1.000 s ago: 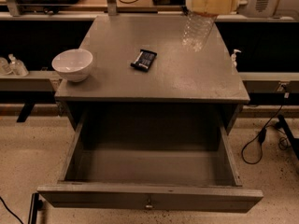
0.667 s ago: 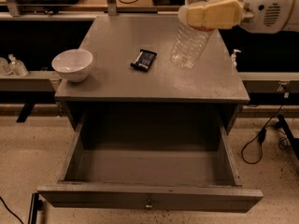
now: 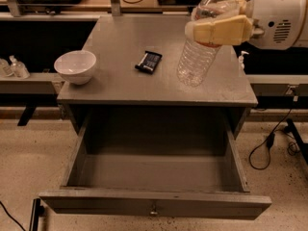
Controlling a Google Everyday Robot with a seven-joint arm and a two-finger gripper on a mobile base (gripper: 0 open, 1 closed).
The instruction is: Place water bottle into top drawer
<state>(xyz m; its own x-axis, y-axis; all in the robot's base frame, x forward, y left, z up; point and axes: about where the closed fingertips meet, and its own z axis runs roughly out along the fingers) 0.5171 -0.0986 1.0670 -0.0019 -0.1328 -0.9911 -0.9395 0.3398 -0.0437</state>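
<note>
The water bottle point(image 3: 198, 57) is clear and ribbed, with a white cap at the frame's top edge. It hangs tilted in the air above the right part of the grey cabinet top point(image 3: 125, 88). My gripper point(image 3: 216, 24) comes in from the right on a white arm and is shut on the bottle's upper part, its cream fingers point(image 3: 221, 30) across the label band. The top drawer point(image 3: 154, 203) is pulled wide open below the cabinet top, its inside bare, with a small metal knob point(image 3: 154, 210) at the centre of its front panel.
A white bowl point(image 3: 75, 66) stands at the cabinet top's left edge. A small dark packet point(image 3: 148, 61) lies near its middle. A small pump bottle point(image 3: 242, 59) stands beyond the right edge. Cables point(image 3: 269, 148) lie on the floor at the right.
My gripper has carried the water bottle forward, from the cabinet's back right toward its front edge. The bottle is now more tilted. The drawer, bowl and packet have not moved.
</note>
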